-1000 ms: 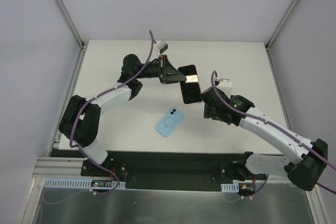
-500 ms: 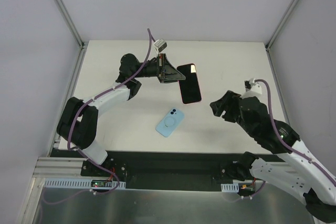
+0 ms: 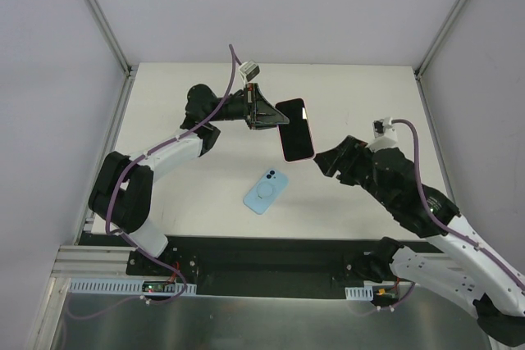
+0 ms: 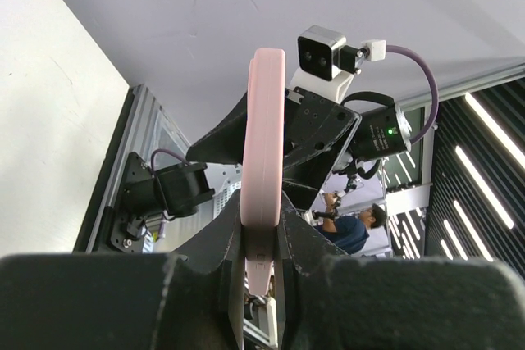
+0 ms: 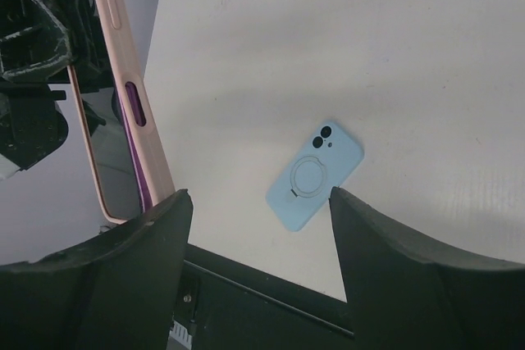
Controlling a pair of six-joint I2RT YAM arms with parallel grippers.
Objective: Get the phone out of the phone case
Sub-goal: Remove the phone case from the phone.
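Note:
My left gripper [image 3: 275, 118] is shut on the top end of a phone in a pink case [image 3: 296, 129] and holds it in the air above the white table [image 3: 197, 194], dark screen facing up. In the left wrist view the pink case [image 4: 262, 145] stands edge-on between my fingers [image 4: 261, 227]. My right gripper [image 3: 325, 159] is open and empty, just right of the phone's lower end, not touching it. In the right wrist view the pink case's side [image 5: 123, 96] runs down the left, beside my left finger [image 5: 123, 268].
A light blue phone case [image 3: 267, 191] with a ring on its back lies flat on the table below the held phone; it also shows in the right wrist view [image 5: 314, 184]. The table's dark front edge [image 5: 246, 293] shows at the bottom of that view.
My right gripper left the phone's lower end, swung out to the right, and has now moved back left toward it, jaws open. My left gripper has kept hold of the phone with little movement.

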